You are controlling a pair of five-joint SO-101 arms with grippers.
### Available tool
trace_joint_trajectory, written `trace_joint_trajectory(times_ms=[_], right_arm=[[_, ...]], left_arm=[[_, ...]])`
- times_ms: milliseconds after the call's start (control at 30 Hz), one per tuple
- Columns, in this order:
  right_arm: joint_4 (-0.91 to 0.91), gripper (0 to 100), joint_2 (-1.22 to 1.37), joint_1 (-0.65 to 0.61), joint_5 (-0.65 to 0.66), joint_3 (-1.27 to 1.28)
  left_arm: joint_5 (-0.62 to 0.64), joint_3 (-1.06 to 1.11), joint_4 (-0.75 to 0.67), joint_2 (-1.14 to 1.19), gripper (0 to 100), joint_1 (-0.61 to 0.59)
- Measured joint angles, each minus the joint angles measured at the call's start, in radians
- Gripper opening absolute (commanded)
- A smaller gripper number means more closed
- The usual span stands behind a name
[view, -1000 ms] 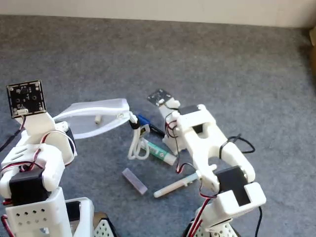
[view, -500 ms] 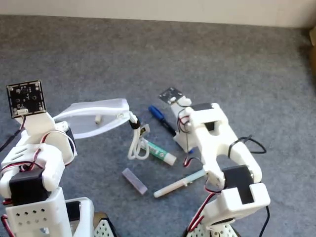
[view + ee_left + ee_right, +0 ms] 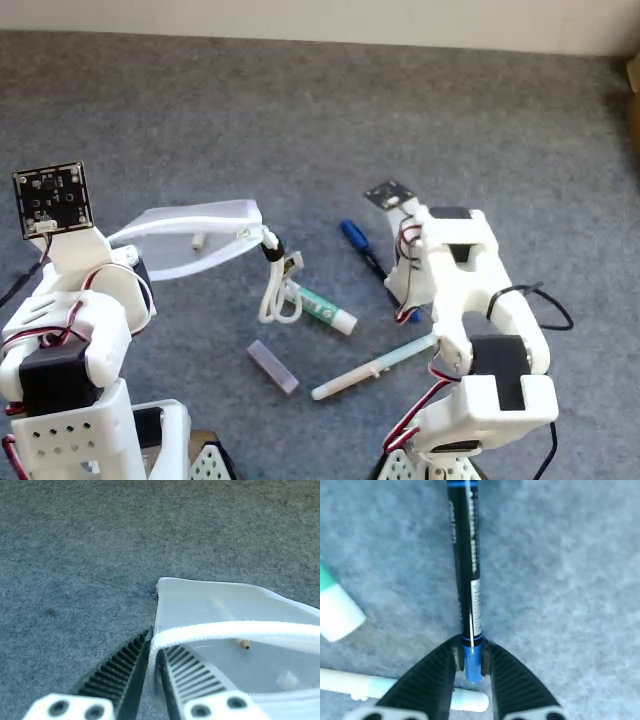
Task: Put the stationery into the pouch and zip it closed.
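1. While my left jaws pinch the rim of the white pouch [image 3: 215,605], its mouth stands open.
2. Right jaws closed on blue pen [image 3: 468,570] tail; pen lies on grey worktop [image 3: 480,130], apart from pouch.

The high cam sits up above and behind both arms, looking down across the grey surface [image 3: 300,110] from a fair way off. The left wrist cam looks out past the left gripper [image 3: 152,645], right up close on the pouch [image 3: 225,605]. The right wrist cam looks past the right gripper [image 3: 470,655], close on the blue pen [image 3: 466,565], and the high view catches both the pouch and the pen too.
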Motion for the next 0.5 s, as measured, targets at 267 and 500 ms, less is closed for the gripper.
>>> trace_joint_trajectory(times_ms=[267, 500], right_arm=[[0.129, 1.1, 0.0, 0.009, 0.0, -0.028], [0.241, 8.4, -0.071, 0.014, 0.0, -0.078]], left_arm=[[0.0, 0.0, 0.0, 0.0, 1, 0.0], [0.0, 0.0, 0.0, 0.0, 1, 0.0]])
